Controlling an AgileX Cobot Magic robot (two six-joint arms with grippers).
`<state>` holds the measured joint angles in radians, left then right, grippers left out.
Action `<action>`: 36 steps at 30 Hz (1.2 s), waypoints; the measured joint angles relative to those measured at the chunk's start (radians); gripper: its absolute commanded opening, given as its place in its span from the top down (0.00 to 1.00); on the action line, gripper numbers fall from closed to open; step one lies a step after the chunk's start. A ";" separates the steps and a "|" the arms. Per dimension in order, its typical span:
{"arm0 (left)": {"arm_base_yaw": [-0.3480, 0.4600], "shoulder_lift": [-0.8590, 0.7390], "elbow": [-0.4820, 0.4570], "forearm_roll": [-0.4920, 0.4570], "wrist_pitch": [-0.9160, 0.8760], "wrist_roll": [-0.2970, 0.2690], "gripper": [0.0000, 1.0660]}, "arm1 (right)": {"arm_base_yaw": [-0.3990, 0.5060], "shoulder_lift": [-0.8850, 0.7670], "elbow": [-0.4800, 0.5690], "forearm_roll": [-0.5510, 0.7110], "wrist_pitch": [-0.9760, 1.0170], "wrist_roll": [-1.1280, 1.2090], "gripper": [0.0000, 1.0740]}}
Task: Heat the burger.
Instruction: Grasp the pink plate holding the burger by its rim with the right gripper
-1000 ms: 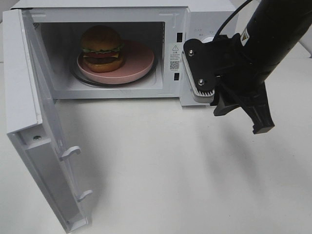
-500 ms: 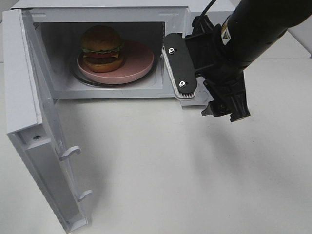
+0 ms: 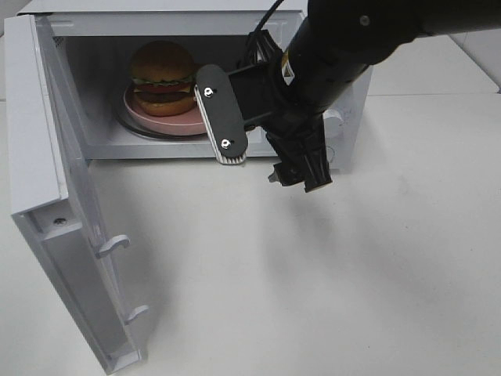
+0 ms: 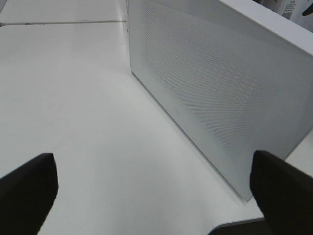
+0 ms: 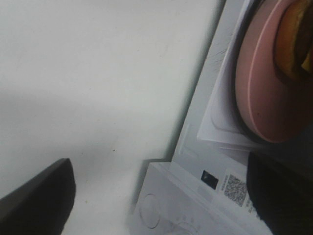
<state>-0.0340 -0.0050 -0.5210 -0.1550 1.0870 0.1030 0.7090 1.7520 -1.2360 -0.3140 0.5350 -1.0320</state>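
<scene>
The burger [image 3: 163, 77] stands on a round pink plate [image 3: 176, 121] inside the open white microwave [image 3: 156, 23]. My right gripper [image 3: 266, 153] hangs open and empty just in front of the right part of the oven's opening, with one finger [image 3: 221, 125] near the plate's edge and the other finger [image 3: 307, 168] in front of the control panel. The right wrist view shows the plate [image 5: 264, 93], a bit of the burger [image 5: 296, 39] and the open right gripper [image 5: 156, 196]. My left gripper [image 4: 151, 196] is open and empty beside the perforated face of the microwave's open door.
The microwave door [image 3: 55, 196] stands wide open at the left and juts toward the table's front. A knob [image 3: 334, 119] shows on the panel behind my right arm. The white table [image 3: 329, 298] spreads in front of the oven.
My right arm has swung left, from in front of the control panel to in front of the oven's opening. The burger, plate and door have not moved.
</scene>
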 measured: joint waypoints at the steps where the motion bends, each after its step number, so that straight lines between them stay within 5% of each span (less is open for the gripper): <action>1: 0.000 0.000 0.000 0.000 0.000 0.000 0.06 | 0.000 0.000 0.000 0.000 0.000 0.000 0.13; 36: 0.000 0.000 0.000 0.000 0.000 0.000 0.06 | 0.013 0.421 -0.475 -0.002 -0.015 0.077 0.20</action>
<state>-0.0340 -0.0050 -0.5210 -0.1550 1.0870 0.1030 0.7220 2.1730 -1.7110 -0.3160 0.5200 -0.9550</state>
